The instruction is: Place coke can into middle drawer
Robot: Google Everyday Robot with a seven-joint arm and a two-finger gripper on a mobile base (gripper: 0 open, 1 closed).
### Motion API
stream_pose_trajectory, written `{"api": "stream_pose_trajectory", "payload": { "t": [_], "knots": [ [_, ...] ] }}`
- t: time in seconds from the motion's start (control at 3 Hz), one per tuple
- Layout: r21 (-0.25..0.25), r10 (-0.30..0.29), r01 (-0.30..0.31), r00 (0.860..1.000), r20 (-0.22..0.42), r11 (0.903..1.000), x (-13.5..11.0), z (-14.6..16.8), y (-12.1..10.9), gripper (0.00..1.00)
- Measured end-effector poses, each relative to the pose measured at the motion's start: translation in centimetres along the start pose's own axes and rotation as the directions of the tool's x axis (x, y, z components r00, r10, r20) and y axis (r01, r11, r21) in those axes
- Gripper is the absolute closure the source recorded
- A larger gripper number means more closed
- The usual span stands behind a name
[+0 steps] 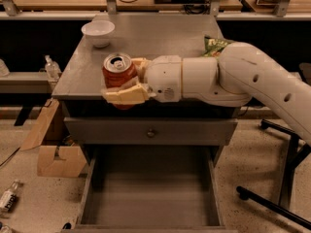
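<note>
The coke can [116,74] is red with a silver top and pull tab. My gripper [127,81] is shut on it, one cream finger [125,95] in front and one behind. The can is held upright in the air over the cabinet's front left edge, above the drawers. The middle drawer [150,193] is pulled out below, a wide grey box with a bare floor. My white arm reaches in from the right.
A white bowl [98,32] stands at the back left of the cabinet top [160,42]. A green chip bag [215,45] lies at the right, partly behind my arm. The shut drawer front with a round knob [151,133] is above the open drawer. A cardboard box [53,154] and a bottle [8,198] lie on the floor at left.
</note>
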State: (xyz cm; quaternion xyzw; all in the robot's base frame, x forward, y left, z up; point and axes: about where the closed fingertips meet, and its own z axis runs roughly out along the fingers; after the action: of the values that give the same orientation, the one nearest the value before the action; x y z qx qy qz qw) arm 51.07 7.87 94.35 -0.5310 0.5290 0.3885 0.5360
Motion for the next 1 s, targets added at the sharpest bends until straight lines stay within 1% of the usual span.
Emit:
{"api": "stream_pose_trajectory", "payload": {
  "t": [0.33, 0.67, 1.0],
  "knots": [
    [-0.001, 0.002, -0.002, 1.000, 0.002, 1.0000, 0.2, 0.1, 0.1, 1.00],
    [-0.030, 0.045, -0.044, 0.998, 0.040, 0.9986, 4.8, 2.4, 2.1, 1.00],
    [-0.062, 0.039, -0.035, 0.998, 0.055, 0.9975, 11.3, 5.2, 5.2, 1.00]
  ]
}}
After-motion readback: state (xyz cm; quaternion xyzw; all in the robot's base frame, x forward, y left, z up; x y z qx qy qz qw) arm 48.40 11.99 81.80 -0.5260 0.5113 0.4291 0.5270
